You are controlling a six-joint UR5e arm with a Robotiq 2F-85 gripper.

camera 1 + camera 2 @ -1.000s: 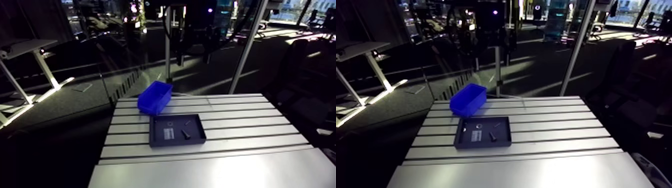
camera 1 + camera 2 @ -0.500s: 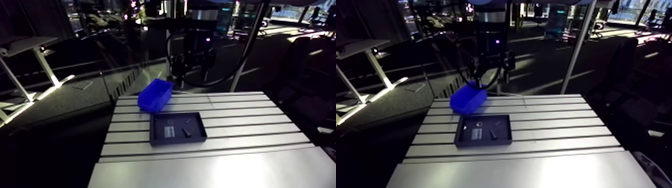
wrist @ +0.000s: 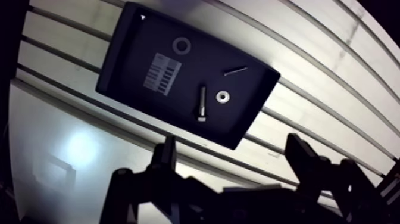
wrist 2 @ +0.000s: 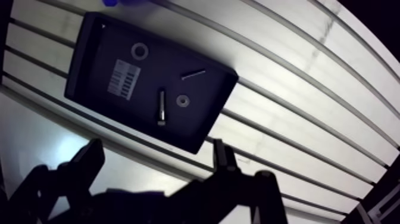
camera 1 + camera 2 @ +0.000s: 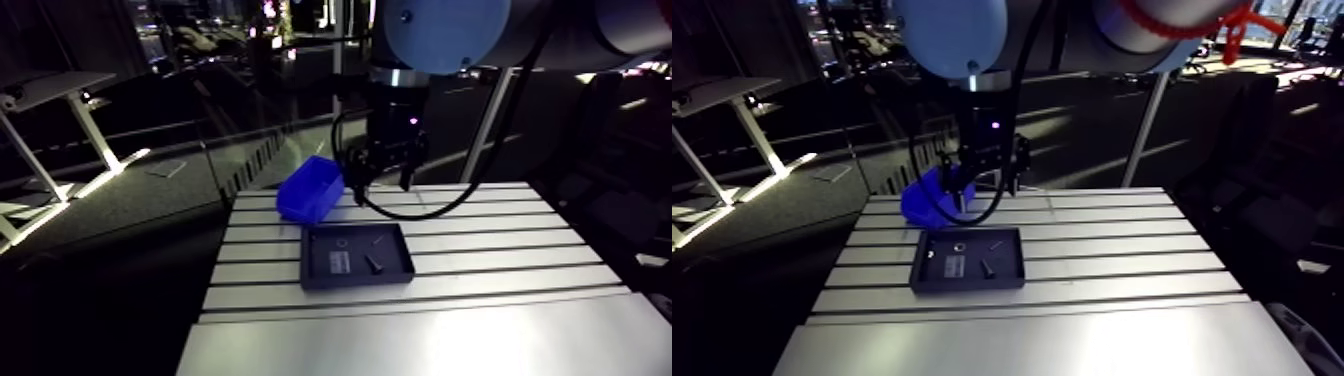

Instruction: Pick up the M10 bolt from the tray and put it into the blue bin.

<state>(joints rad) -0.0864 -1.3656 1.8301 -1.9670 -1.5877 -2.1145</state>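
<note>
**A:** Read the arm view from the left for me. What have you got?

**B:** Left of centre sits the blue bin [image 5: 310,190], at the far side of the table [image 5: 500,260]. Just right of it and nearer the camera is the dark tray [image 5: 318,278]. The bolt [image 5: 373,264] lies in the tray's right half. The gripper [image 5: 383,182] hangs above the tray's far edge, high off the table.

**A:** And the fingers?

**B:** In the wrist view you see them spread wide with nothing between them.

**A:** So which way is the bolt from them?

**B:** Ahead of the gripper and well below it, a little off the middle of the gap. Its length runs away from the gripper, roughly crosswise to the line from one finger to the other. I'd say you can close on the shank with little or no wrist turn.

**A:** Anything crowding it?

**B:** A small washer [image 3: 223,96] lies just beside it, not touching. A thin pin [image 3: 236,71] lies further ahead. Centre yourself over the bolt before you go down, or you may catch the washer.
</note>
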